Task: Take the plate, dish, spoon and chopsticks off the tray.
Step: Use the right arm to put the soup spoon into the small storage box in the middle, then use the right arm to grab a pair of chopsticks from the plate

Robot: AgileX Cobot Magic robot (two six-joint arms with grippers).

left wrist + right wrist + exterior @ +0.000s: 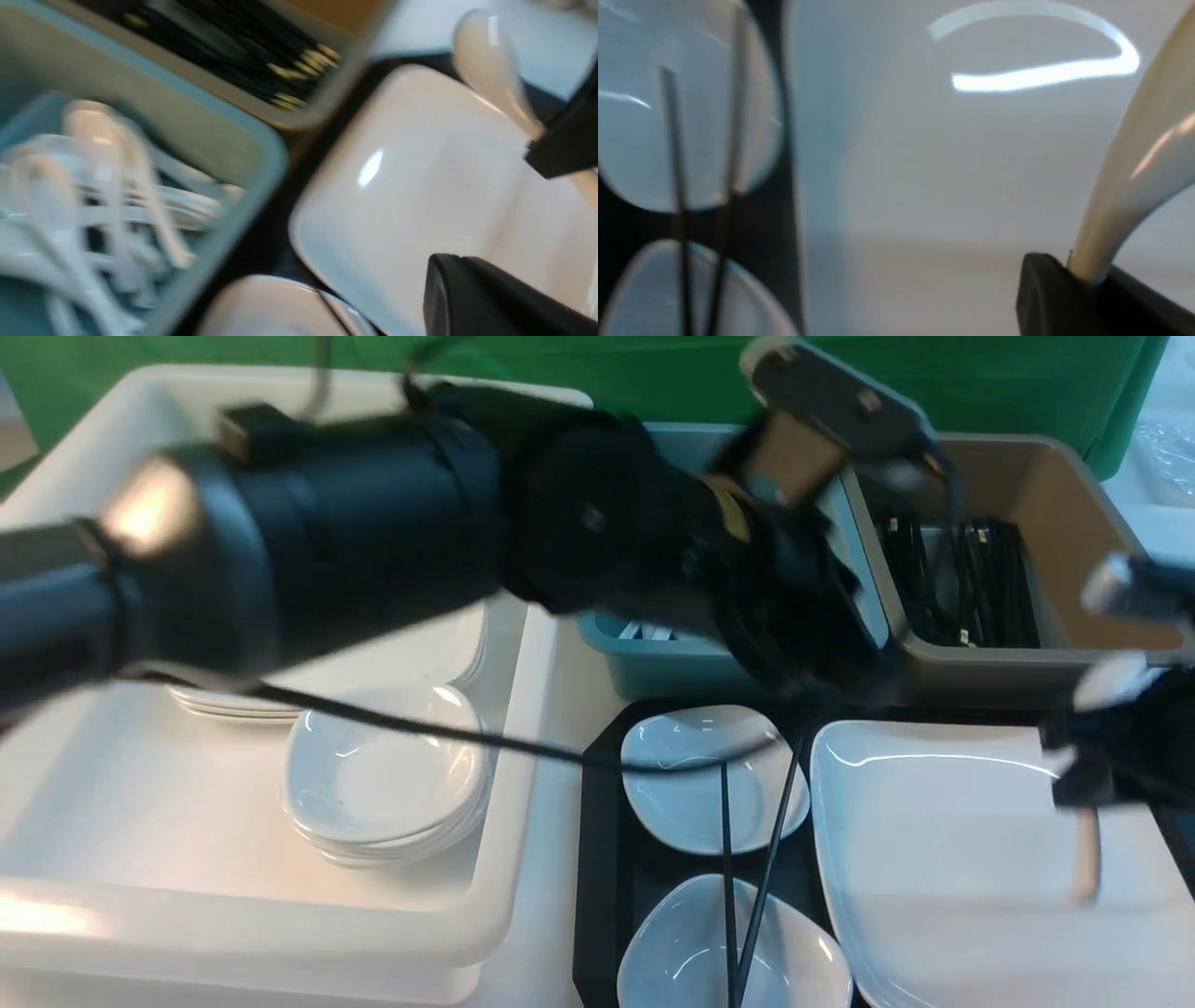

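**Right gripper** point(1078, 779): clamped on the handle of the spoon point(1125, 177), above the right part of the plate point(934, 821).

**Spoon long axis:** steep in the front view. The bowl is at the upper, far end and the handle end is lowest.

**Left gripper** point(817, 672): jaws together, at the near wall of the blue bin point(672, 672), over the far edge of the tray point(597, 859).

**Chopsticks** point(726, 859): lying across two dishes point(672, 784) on the tray, left of the plate. Their long axis runs far to near, and the pair converges toward the near edge.
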